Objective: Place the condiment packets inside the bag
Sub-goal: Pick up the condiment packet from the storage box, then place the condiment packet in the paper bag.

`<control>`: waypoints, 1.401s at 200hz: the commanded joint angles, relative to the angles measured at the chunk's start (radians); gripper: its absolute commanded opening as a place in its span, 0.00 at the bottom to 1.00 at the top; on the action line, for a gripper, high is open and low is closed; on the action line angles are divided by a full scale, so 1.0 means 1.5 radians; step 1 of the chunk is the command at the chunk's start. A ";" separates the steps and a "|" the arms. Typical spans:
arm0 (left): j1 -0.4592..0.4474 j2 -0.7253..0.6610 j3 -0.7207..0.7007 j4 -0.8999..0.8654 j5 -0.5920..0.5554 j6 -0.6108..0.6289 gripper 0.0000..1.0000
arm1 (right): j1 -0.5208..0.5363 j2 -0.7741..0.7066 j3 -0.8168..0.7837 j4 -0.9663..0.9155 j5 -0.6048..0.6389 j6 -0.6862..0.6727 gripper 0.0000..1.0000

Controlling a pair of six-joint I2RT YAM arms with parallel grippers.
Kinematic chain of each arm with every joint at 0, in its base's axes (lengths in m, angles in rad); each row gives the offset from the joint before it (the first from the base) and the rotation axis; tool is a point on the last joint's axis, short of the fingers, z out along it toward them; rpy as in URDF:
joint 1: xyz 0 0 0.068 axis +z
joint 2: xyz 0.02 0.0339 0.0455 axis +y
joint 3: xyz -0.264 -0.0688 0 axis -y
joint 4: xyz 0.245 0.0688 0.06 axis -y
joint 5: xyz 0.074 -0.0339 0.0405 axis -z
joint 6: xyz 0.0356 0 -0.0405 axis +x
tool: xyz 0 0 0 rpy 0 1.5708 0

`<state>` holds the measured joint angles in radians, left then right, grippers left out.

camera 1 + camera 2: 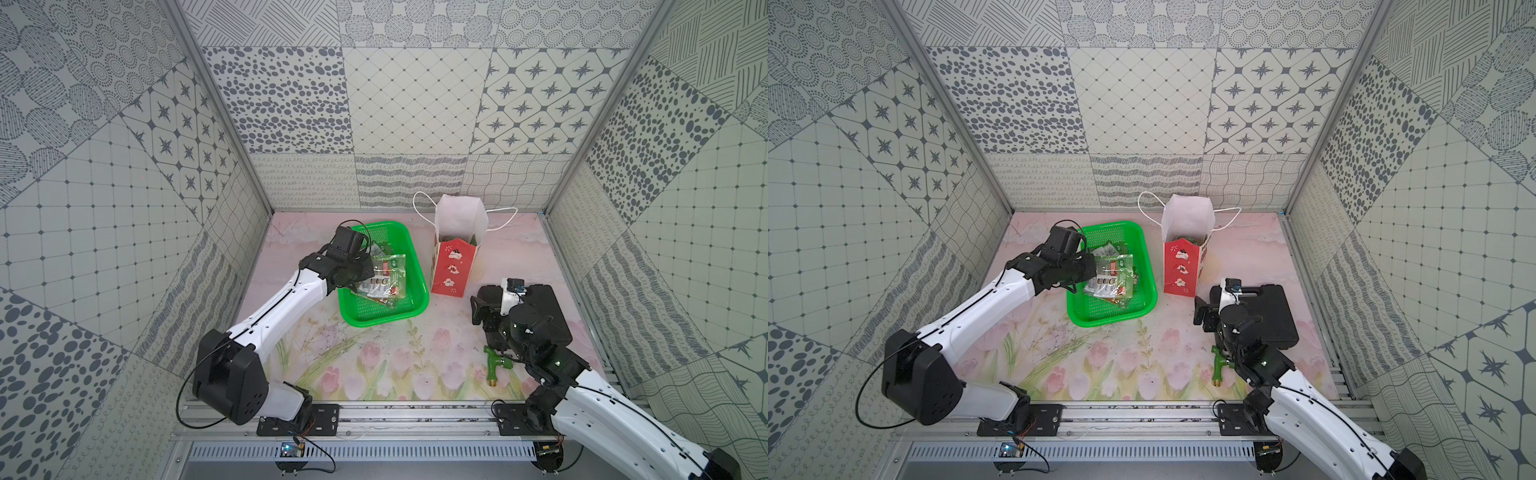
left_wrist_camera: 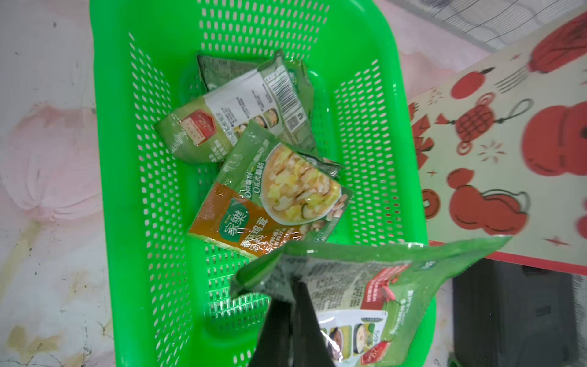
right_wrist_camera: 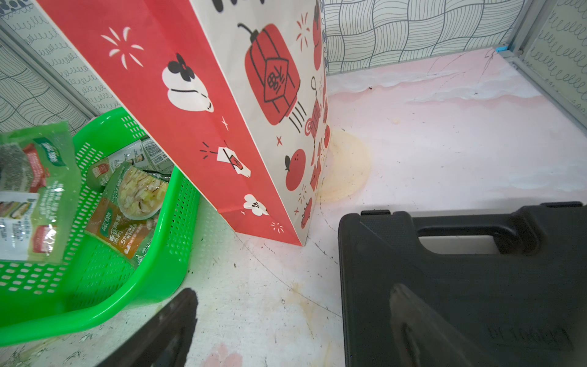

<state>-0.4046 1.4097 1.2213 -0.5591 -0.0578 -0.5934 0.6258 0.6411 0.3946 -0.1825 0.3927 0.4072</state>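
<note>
My left gripper (image 2: 293, 287) is shut on the edge of one condiment packet (image 2: 365, 286), which hangs above the green basket (image 2: 108, 159). In both top views this packet (image 1: 388, 268) (image 1: 1115, 270) sits just past the gripper's black body. Three more condiment packets lie in the basket: an orange-and-green one (image 2: 270, 197), one with its printed back up (image 2: 235, 117), and a third under it (image 2: 222, 66). The red bag (image 1: 451, 270) (image 1: 1181, 270) stands upright and open to the right of the basket, with something green inside it. My right gripper (image 3: 292, 292) is open and empty, held well above the table near the bag (image 3: 206, 111).
A black plastic case (image 1: 548, 307) (image 3: 460, 286) lies right of the bag, under one right finger. A green tap fitting (image 1: 496, 363) lies on the floor by the right arm. The basket's near rim (image 1: 382, 324) and the enclosure walls bound the space.
</note>
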 commanded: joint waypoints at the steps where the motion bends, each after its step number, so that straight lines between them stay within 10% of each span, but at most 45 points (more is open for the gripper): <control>1: -0.013 -0.054 0.041 0.027 0.014 -0.024 0.00 | -0.004 -0.003 0.002 0.025 0.005 -0.009 0.97; 114: -0.178 0.072 0.338 0.129 -0.144 0.029 0.00 | -0.003 0.030 0.006 0.027 0.022 -0.011 0.97; 280: -0.320 0.574 0.910 0.116 -0.491 0.455 0.00 | -0.004 0.031 0.011 0.020 0.011 -0.010 0.97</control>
<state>-0.8654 2.1696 2.4619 -0.3771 -0.6205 -0.1322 0.6258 0.6788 0.3946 -0.1825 0.4114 0.4030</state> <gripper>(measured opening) 0.062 0.970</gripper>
